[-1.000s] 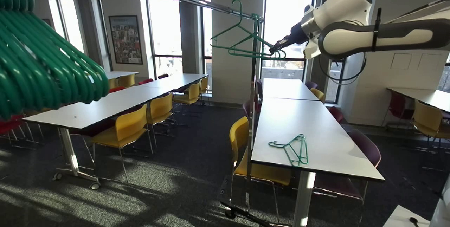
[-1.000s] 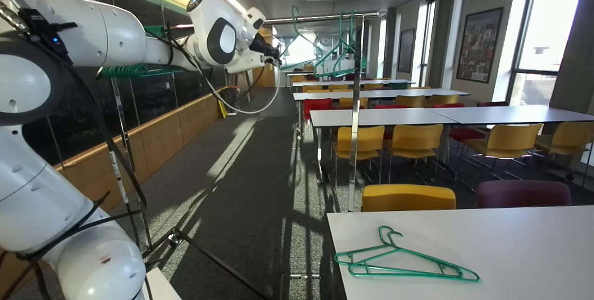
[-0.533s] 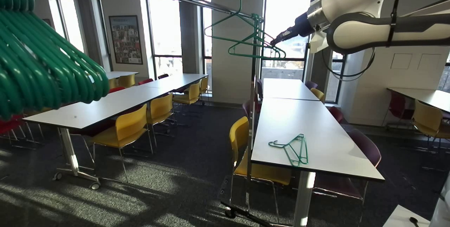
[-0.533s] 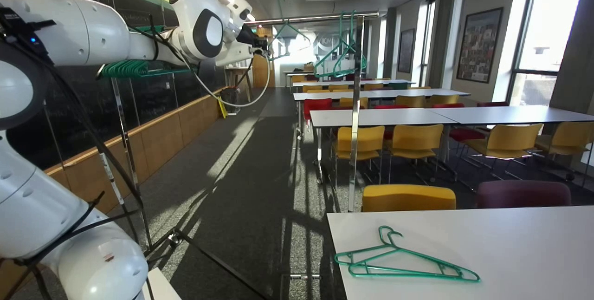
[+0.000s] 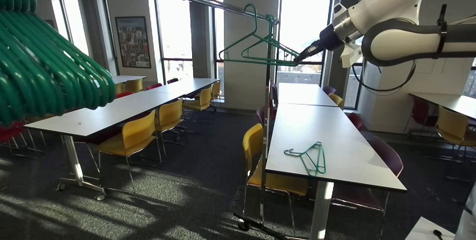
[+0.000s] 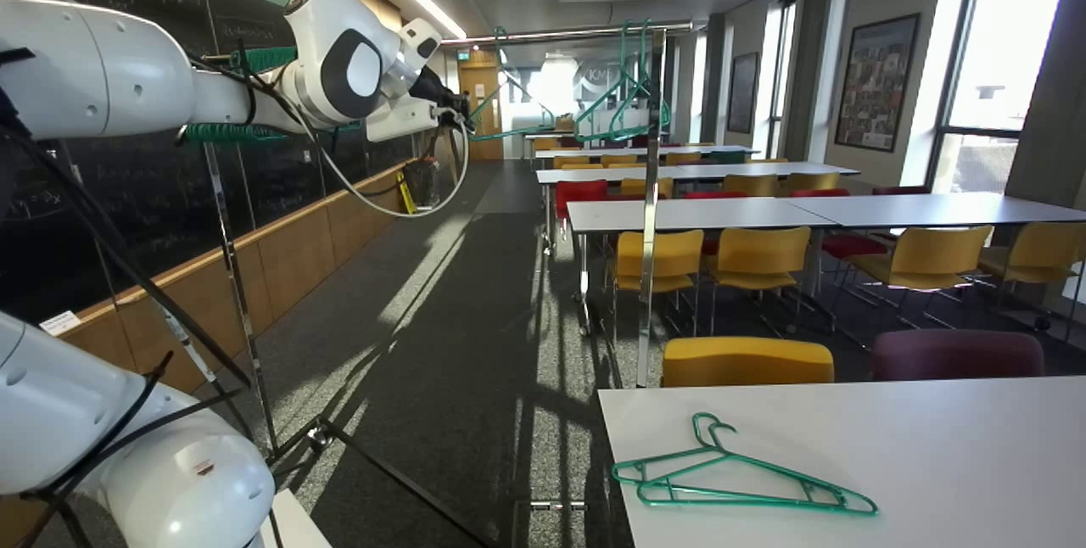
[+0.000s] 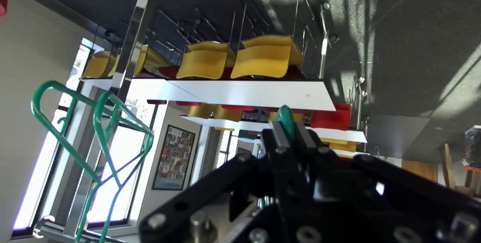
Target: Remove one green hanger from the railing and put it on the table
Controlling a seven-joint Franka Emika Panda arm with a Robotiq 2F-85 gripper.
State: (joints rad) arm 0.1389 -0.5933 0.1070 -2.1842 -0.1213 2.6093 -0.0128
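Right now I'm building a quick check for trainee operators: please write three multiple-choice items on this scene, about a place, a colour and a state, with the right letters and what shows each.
1. Where do the loose green hangers lie?
A) on the floor
B) on a chair
C) on the table

2. In an exterior view, two chair backs show just beyond that table's edge. Their colours?
A) red and white
B) yellow and purple
C) green and black

3. How do the fingers stand?
A) closed on a green hanger
B) spread, nothing between
C) closed on a cable

1 C: both exterior views show them lying on the tabletop.
2 B: the left one is yellow, the right one dark purple.
3 A: in the wrist view, the hanger sits between them.
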